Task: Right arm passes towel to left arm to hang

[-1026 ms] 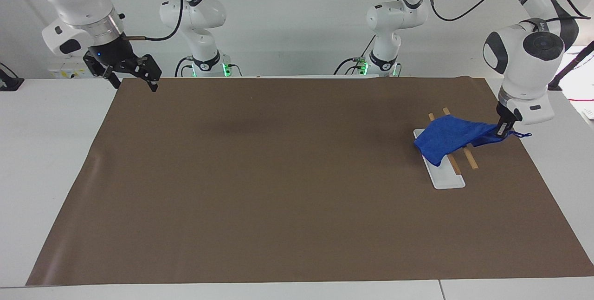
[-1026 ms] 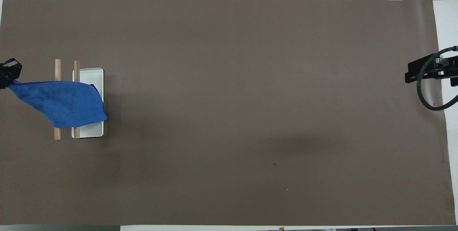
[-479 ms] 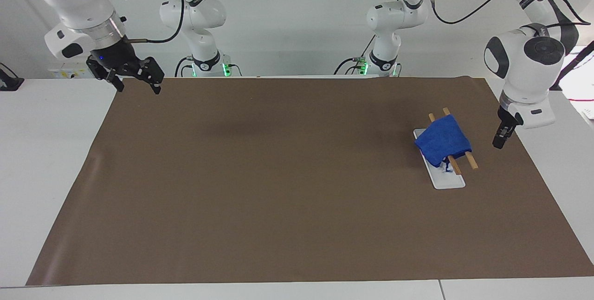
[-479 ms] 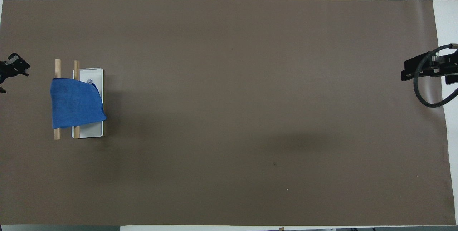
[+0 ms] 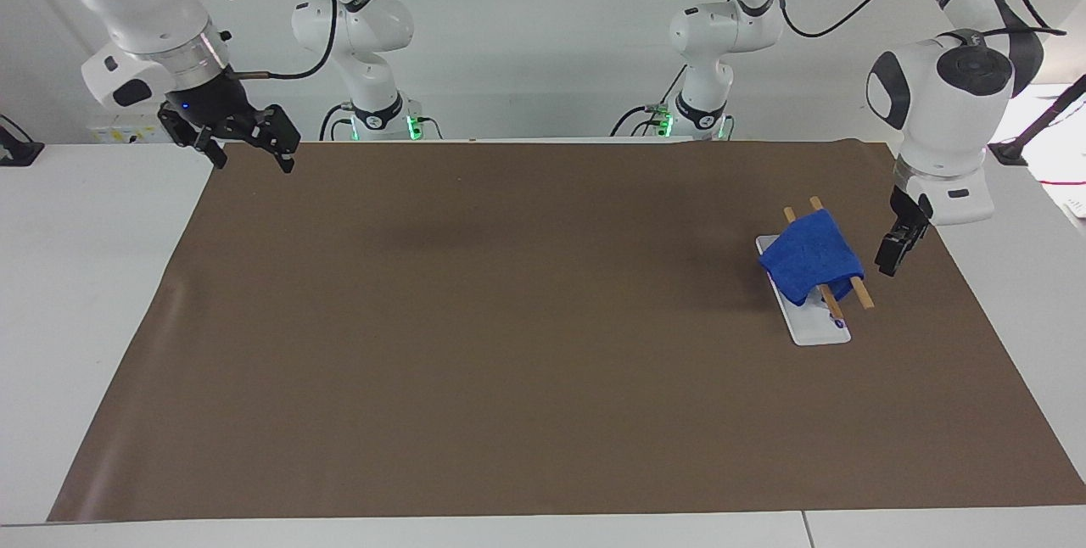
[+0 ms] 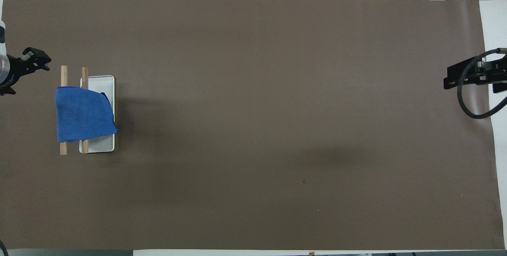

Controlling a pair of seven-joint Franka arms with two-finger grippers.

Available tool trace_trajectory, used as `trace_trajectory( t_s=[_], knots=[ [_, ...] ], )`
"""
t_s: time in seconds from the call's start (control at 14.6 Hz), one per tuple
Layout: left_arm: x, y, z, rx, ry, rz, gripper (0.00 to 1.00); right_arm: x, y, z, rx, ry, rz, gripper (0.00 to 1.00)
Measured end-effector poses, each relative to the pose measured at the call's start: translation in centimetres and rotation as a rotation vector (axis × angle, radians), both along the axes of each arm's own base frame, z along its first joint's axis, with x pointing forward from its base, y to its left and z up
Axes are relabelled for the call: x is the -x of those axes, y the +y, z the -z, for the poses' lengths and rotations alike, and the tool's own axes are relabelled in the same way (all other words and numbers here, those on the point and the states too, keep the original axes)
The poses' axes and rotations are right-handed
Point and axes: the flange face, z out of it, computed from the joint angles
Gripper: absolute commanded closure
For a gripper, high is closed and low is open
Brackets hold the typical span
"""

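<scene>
Towel (image 5: 810, 264) drapes both wooden rails of the rack (image 5: 855, 290); lopsided, it could slide off. Left gripper (image 5: 891, 256) hovers beside it, empty, jaws' gap unclear; right gripper (image 5: 246, 137) waits open, empty, over the bench (image 5: 509, 319) corner.

Left arm (image 5: 942, 81) comes in from its base over its own end of the table, elbow high, wrist pointing down; left gripper (image 5: 891, 255) hangs in the air with its fingers apart and nothing between them, also visible at the edge of the overhead view (image 6: 29, 64). Right arm (image 5: 144, 13) waits raised over its own end, blue light lit at the black wrist, forearm angled down toward the table. Right gripper (image 5: 250, 149) is up in the air with its fingers spread wide and empty, edge-on in the overhead view (image 6: 465, 77).
</scene>
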Motion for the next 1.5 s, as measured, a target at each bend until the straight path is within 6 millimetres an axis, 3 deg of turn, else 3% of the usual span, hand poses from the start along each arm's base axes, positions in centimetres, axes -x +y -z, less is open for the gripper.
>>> trace_trajectory(
  t_s=[0.34, 0.48, 0.68, 1.03, 1.3, 1.5],
  knots=[
    [0.6, -5.1, -4.9, 0.099, 0.037, 0.138, 0.00, -0.1, -0.2, 0.4, 0.022, -0.002, 0.000, 0.00],
    [1.2, -6.0, -6.2, 0.151, 0.048, 0.219, 0.00, -0.1, 0.0, 0.5, 0.022, -0.001, -0.004, 0.00],
    [2.4, -5.6, -7.9, 0.174, 0.090, 0.333, 0.00, -0.1, 1.0, 0.7, 0.030, 0.001, -0.023, 0.00],
    [3.9, -4.0, -11.3, 0.175, 0.151, 0.410, 0.00, -0.1, 0.9, 0.7, 0.032, 0.001, -0.022, 0.00],
    [4.9, -1.5, -11.9, 0.183, 0.216, 0.474, 0.00, -0.1, 0.9, 0.7, 0.032, 0.000, -0.022, 0.00],
    [5.4, -0.7, -12.3, 0.187, 0.226, 0.482, 0.00, -0.1, 0.9, 0.7, 0.032, -0.001, -0.023, 0.00]
  ],
)
